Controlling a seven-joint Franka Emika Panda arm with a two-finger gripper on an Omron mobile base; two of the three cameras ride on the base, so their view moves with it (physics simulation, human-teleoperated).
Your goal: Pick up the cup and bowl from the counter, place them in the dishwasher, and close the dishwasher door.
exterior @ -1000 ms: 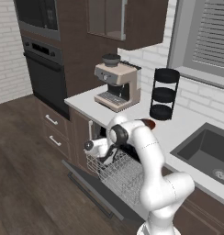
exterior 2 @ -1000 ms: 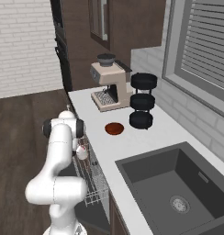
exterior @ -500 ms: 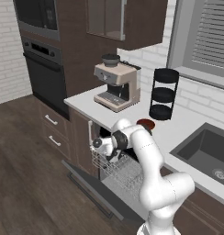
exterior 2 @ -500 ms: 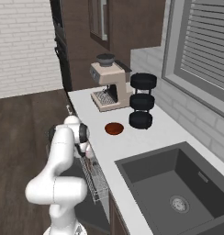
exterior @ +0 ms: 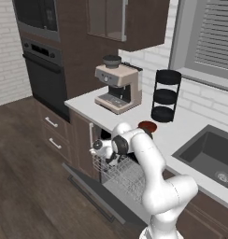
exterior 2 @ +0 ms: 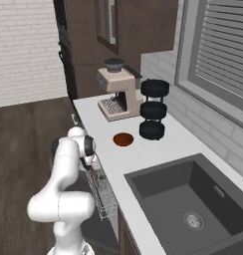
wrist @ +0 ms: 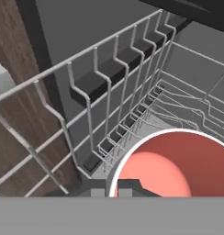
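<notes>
My gripper [exterior: 103,150] is shut on the rim of the white cup [exterior: 97,147] and holds it just above the left end of the dishwasher's white wire rack [exterior: 127,176]. In the hand view the cup's red inside [wrist: 171,167] sits right behind the fingertips [wrist: 127,185], with the rack's wires [wrist: 109,98] below. The dark red-brown bowl [exterior: 147,126] rests on the white counter [exterior: 183,133] near the tiered stand; from the right it is the bowl [exterior 2: 123,140]. The dishwasher door [exterior: 90,189] lies open, folded down over the floor.
A beige coffee machine [exterior: 117,87] and a black tiered stand [exterior: 165,95] stand at the back of the counter. The dark sink [exterior: 207,156] is to the right. A black wall oven [exterior: 45,77] and brown drawers are to the left, with wood floor in front.
The arm has sunk slightly and drawn closer to the rack, carrying the cup with it. The bowl has not moved.
</notes>
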